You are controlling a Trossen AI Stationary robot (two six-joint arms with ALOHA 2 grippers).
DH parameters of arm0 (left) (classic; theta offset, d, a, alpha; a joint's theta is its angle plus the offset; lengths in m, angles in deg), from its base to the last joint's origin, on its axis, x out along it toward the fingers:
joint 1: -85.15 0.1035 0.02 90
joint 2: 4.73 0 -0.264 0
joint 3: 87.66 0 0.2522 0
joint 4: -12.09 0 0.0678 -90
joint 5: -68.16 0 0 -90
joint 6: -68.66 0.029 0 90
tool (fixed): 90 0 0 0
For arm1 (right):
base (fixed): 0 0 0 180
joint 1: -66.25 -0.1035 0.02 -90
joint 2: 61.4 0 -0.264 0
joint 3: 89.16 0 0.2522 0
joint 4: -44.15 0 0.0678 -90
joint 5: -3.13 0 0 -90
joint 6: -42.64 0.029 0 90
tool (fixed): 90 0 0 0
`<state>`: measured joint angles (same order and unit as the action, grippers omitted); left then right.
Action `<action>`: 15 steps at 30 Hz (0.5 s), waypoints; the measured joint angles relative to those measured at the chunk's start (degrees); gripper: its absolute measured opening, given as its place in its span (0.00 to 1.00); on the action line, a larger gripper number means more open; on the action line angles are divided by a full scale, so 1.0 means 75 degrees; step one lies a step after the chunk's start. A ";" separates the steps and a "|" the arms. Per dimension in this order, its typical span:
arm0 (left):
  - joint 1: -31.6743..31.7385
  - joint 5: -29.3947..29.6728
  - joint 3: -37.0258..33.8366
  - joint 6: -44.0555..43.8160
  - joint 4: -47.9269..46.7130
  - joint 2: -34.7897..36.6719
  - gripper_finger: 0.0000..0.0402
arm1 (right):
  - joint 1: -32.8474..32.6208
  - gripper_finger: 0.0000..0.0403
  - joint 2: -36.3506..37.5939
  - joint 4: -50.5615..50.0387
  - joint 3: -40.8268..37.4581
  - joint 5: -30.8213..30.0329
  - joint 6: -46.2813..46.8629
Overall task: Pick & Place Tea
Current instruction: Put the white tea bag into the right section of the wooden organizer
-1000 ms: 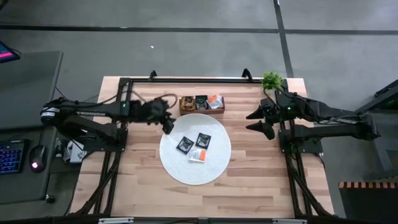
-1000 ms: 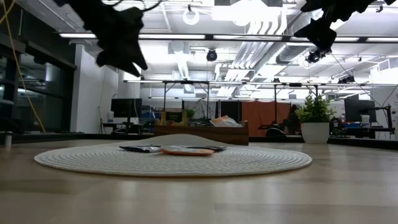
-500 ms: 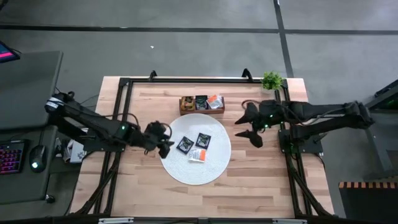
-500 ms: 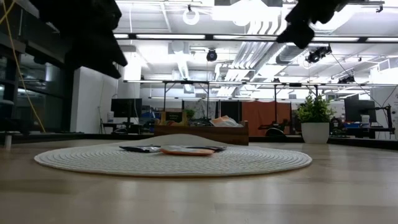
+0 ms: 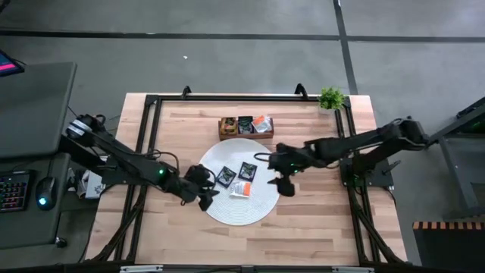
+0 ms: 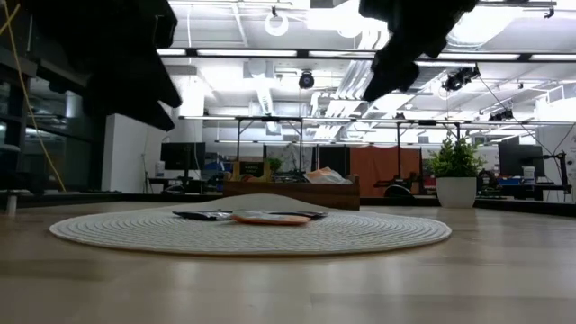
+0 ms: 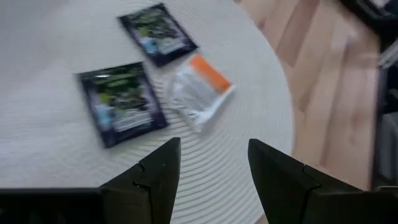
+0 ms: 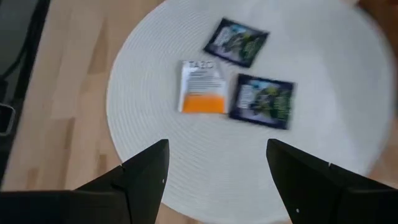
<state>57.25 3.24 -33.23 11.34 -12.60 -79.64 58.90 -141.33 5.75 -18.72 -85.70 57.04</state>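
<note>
Wooden table (image 5: pixel 318 220); round white mat (image 5: pixel 261 201) at centre, three-compartment wooden tray (image 5: pixel 246 126) just behind it. Left gripper (image 5: pixel 206 196) over mat's left edge, jaws apart, empty. Right gripper (image 5: pixel 281 174) over right edge, jaws wide, empty. On mat: two black tea sachets (image 5: pixel 224 177) (image 5: pixel 248 171), one white-orange sachet (image 5: pixel 241 189).

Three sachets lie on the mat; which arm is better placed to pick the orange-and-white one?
Probably the right. The right gripper hangs open just beside the orange-and-white sachet, which sits centred in its wrist view. The left gripper is open too, with a black sachet nearer.
</note>
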 joint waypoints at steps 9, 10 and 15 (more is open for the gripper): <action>0.0013 -0.0330 0.0003 -0.0036 0.1139 -0.0903 0.46 | 0.0009 0.58 -0.1204 0.1154 0.0168 0.0468 0.0685; 0.0015 -0.0330 0.0003 -0.0065 0.1146 -0.0966 0.46 | 0.0009 0.56 -0.1257 0.1212 0.0195 0.0473 0.0684; 0.0015 -0.0369 0.0003 -0.0226 0.1152 -0.1148 0.46 | 0.0018 0.43 -0.1345 0.1432 0.0205 0.0301 0.0566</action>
<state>57.36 0.48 -33.21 9.64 -3.96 -88.25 59.04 -151.42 16.49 -17.19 -83.45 61.29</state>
